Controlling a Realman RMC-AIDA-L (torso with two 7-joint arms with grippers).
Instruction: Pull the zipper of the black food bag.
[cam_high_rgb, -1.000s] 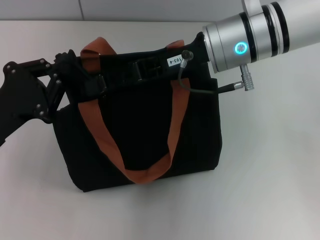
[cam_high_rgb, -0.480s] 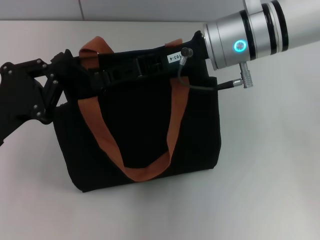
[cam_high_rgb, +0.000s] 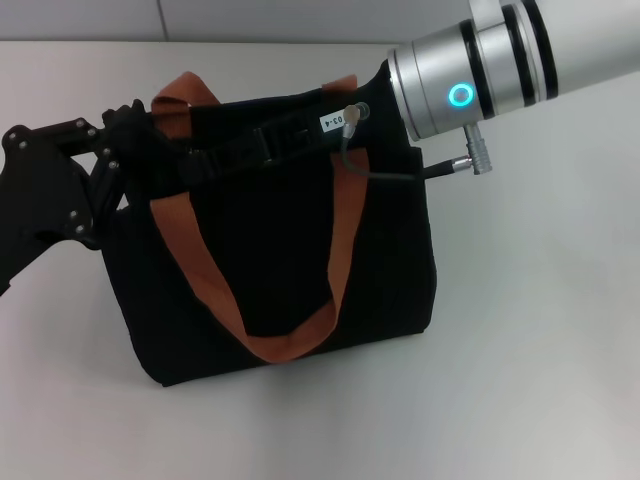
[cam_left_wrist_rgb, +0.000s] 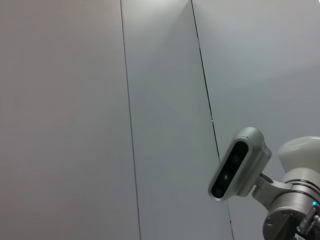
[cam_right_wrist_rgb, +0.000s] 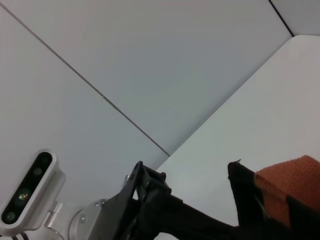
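Note:
The black food bag (cam_high_rgb: 280, 260) stands upright mid-table, with orange-brown handles (cam_high_rgb: 190, 260). My left gripper (cam_high_rgb: 148, 150) is at the bag's upper left corner and is shut on its fabric edge. My right gripper (cam_high_rgb: 240, 150) reaches in from the right and lies along the bag's top edge, close to the left gripper. The zipper pull is hidden by the black gripper parts. The right wrist view shows the left gripper (cam_right_wrist_rgb: 150, 200), a bag edge (cam_right_wrist_rgb: 245, 195) and a handle (cam_right_wrist_rgb: 285, 187).
The bag stands on a white table (cam_high_rgb: 540, 350). A grey panelled wall (cam_high_rgb: 250, 18) runs behind it. The right arm's silver wrist (cam_high_rgb: 460, 95) and its cable (cam_high_rgb: 380, 172) hang over the bag's upper right corner. The left wrist view shows wall and the right arm's camera (cam_left_wrist_rgb: 237, 170).
My right arm has moved only slightly left, and its gripper is closing. The bag's top has shifted slightly left. The left gripper has barely moved.

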